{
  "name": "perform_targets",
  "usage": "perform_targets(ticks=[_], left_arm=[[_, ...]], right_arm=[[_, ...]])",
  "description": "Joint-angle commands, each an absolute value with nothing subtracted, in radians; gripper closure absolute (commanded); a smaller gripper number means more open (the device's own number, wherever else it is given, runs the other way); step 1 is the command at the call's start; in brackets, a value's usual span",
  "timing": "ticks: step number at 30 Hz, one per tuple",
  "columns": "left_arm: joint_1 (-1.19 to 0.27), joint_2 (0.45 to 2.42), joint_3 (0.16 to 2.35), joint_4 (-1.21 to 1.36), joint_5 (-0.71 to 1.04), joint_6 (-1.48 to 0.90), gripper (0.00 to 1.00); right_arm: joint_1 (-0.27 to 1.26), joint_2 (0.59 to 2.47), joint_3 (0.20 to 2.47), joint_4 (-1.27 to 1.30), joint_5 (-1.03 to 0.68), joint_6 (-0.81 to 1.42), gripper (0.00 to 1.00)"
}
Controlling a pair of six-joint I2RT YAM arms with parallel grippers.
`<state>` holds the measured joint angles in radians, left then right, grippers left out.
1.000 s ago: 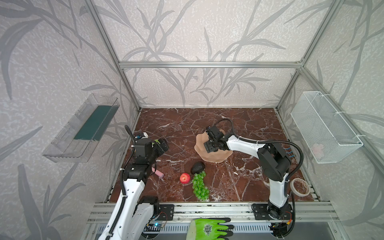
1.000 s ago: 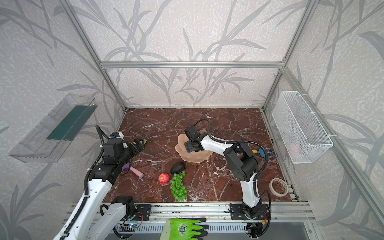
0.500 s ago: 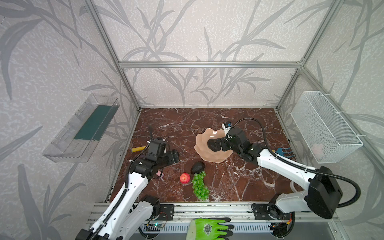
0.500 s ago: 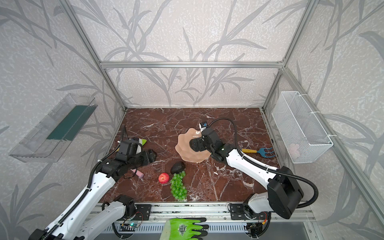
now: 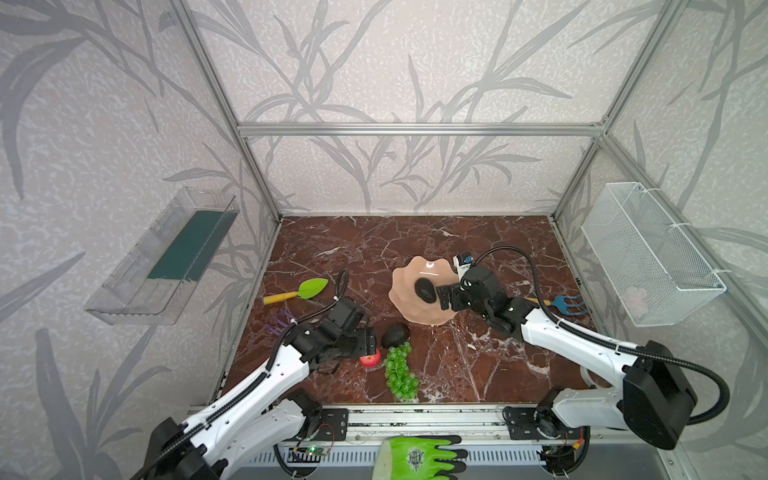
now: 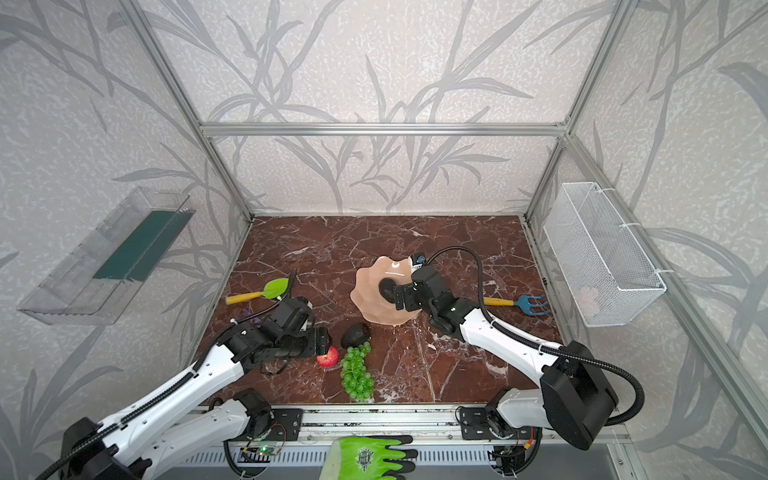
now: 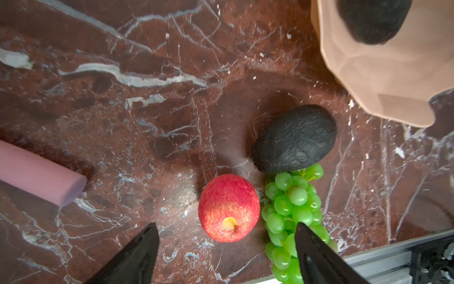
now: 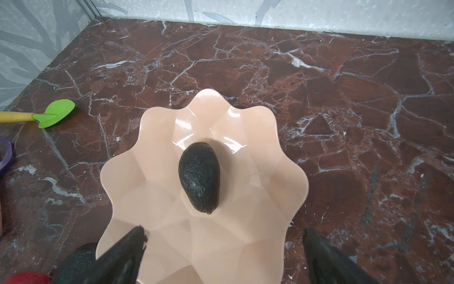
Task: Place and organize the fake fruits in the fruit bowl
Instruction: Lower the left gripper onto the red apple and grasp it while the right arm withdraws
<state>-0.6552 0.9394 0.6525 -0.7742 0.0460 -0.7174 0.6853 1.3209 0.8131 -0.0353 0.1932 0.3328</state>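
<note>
My right gripper (image 8: 224,232) has let go, avocado (image 8: 199,177) sits in the bowl (image 8: 282,196); left gripper (image 7: 225,225), jaws spread, now nears the apple (image 7: 228,207).

Marble tabletop (image 5: 374,249) bears bowl (image 5: 417,312), avocado (image 5: 395,334), apple (image 5: 370,360), grapes (image 5: 400,374).

Grapes (image 7: 292,209) cut off, perhaps partly hidden.

Peach scalloped bowl (image 5: 415,315) sat upright mid-table, dark avocado (image 5: 425,289) lay inside, second avocado (image 5: 395,334), red apple (image 5: 371,360), green grapes (image 5: 400,375) clustered near-left of it.
</note>
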Motion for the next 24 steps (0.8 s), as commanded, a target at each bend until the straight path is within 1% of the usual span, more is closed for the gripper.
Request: perform_targets(ticks=[1,6,17,20,24], left_arm=[[-0.699,0.985,0.639,-0.762,-0.002,-0.762,0.13],[-0.741,1.053,0.630,-0.718,-0.007,-0.773,0.13],[-0.751,1.125,0.580,-0.639,0.004,-0.772,0.15],[-0.750,1.141,0.577,-0.631,0.003,-0.773,0.18],[-0.751,1.144,0.577,-0.630,-0.001,-0.773,0.26]], right_arm=[[0.680,1.292,0.792,0.000,0.198,0.350,0.01],[0.678,1.280,0.774,0.006,0.192,0.362,0.01],[0.679,1.273,0.756,0.010,0.194,0.370,0.01],[0.678,1.274,0.753,0.010,0.195,0.371,0.01],[0.677,1.275,0.750,0.014,0.195,0.371,0.01]])
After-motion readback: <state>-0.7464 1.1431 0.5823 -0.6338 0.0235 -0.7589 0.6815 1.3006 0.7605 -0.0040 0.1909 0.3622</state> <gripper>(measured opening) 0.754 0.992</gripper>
